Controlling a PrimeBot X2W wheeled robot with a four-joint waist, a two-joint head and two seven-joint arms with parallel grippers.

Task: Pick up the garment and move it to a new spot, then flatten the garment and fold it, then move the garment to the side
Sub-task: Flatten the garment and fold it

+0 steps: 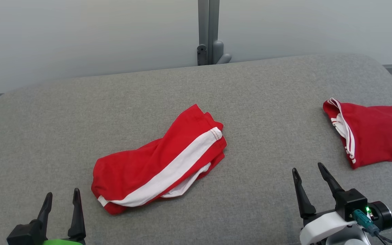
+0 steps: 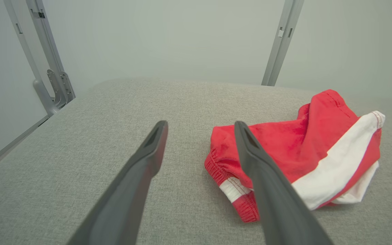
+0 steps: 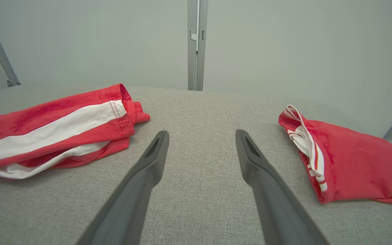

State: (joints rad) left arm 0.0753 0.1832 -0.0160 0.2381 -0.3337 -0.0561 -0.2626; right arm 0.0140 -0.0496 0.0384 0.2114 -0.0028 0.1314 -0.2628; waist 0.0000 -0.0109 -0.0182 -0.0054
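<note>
Left end effector (image 1: 62, 192) lower left, jaws parted, empty; right end effector (image 1: 307, 166) lower right, likewise.

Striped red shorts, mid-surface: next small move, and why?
Likely ease the left pincer forward and to its right, onto the near waistband end of the striped red shorts. Both it and the right pincer hang open and empty; the shorts lie bunched, untouched, with that end nearest the left pincer. The other red garment already sits folded at far right.

Two red garments: a white-striped garment (image 1: 158, 163) and a folded garment (image 1: 376, 136). Two hands: left hand (image 1: 62, 192), right hand (image 1: 307, 166). One table (image 1: 80, 112).
</note>
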